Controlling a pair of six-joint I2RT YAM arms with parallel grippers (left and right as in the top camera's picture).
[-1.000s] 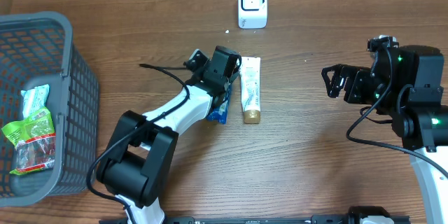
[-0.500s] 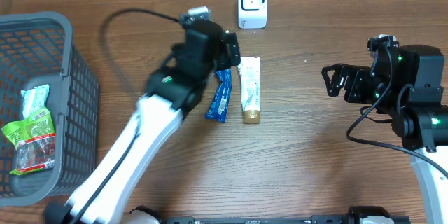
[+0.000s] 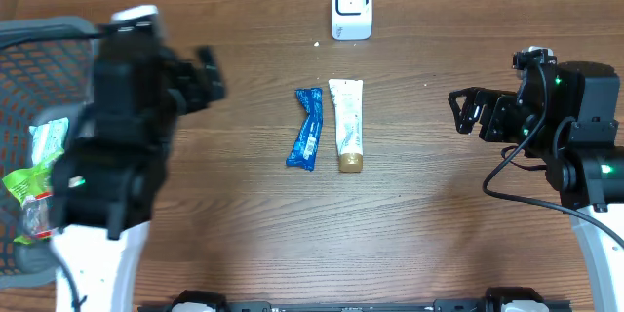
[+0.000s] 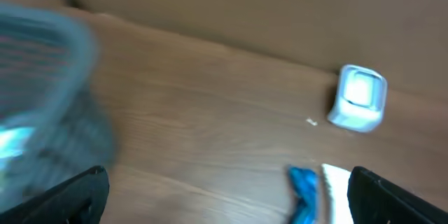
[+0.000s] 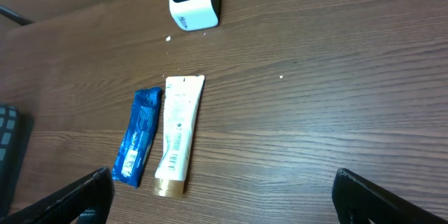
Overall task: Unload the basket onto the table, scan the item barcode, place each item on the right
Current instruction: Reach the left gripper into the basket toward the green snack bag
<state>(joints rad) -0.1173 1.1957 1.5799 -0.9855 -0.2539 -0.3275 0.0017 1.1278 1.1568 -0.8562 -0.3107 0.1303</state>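
Wooden table point(image 3: 439, 244), white scanner point(image 3: 351, 5), cardboard wall point(image 4: 210, 0)

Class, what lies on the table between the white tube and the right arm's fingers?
Nothing: the overhead view shows only bare wooden table between the white tube and the right arm's fingers.

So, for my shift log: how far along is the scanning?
Possibly done: blue packet and tube lie side by side before the scanner; scanned or not, unclear. In hand: nothing; left end effector and right end effector are open, empty. Remaining: packets in the basket.
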